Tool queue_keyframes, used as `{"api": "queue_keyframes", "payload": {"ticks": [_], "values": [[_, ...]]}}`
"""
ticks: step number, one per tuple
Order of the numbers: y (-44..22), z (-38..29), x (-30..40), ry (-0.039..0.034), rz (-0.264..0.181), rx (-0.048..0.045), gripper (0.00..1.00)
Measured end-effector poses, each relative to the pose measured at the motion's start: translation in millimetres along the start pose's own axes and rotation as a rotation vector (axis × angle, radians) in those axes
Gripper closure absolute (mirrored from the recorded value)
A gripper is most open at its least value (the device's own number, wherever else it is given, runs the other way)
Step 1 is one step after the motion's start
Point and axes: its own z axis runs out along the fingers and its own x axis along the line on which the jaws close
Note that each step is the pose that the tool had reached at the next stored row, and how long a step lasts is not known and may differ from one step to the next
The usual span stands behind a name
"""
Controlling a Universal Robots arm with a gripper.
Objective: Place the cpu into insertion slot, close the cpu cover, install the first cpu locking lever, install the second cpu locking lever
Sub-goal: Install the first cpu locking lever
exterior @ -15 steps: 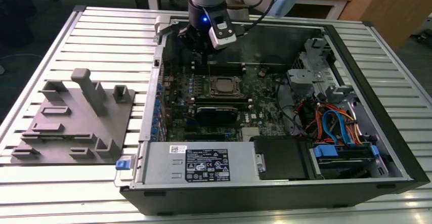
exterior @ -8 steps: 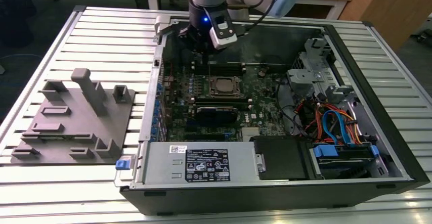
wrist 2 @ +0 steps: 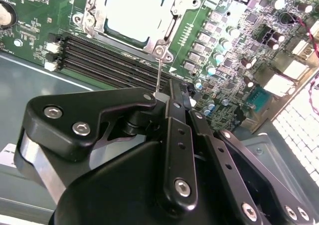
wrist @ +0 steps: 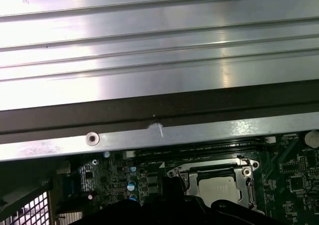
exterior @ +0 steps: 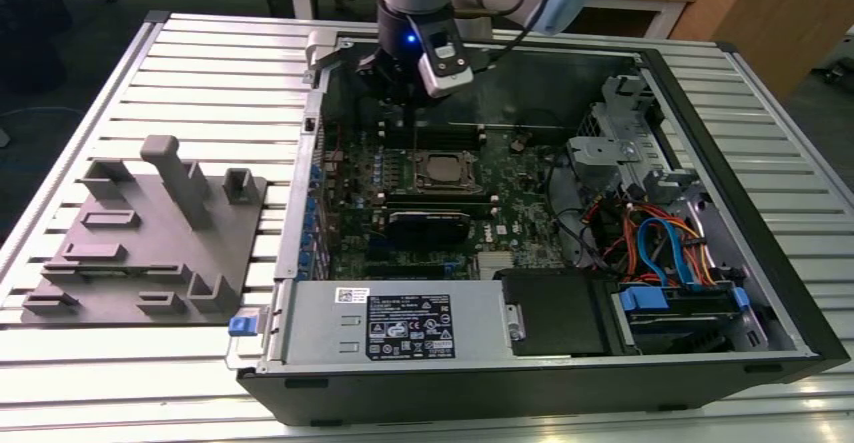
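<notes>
Entry, cpu (wrist 2: 130, 10): sitting in the insertion slot (exterior: 445, 171) on the green motherboard (wrist 2: 45, 16), with the cpu cover (wrist 2: 124, 38) apparently lying down around it.
Tool (wrist 2: 164, 93): fingers are coming together, seemingly pinching the thin locking lever (wrist 2: 158, 73) at the socket corner.
Levers: latching is proving hard to judge, and the tool body is hiding the lever's far end.

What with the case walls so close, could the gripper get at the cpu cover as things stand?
Probably yes. The gripper hangs inside the open computer case, close beside the cpu cover, nothing standing between them; a locking lever runs from the cover's corner to the gripper's tip.
</notes>
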Motion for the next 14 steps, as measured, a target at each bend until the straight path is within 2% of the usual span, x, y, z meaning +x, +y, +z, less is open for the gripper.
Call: {"api": "queue_keyframes", "payload": {"ticks": [14], "values": [[1.0, 0.1, -7.9, 0.0000, 0.000, 0.0000, 0.90]]}}
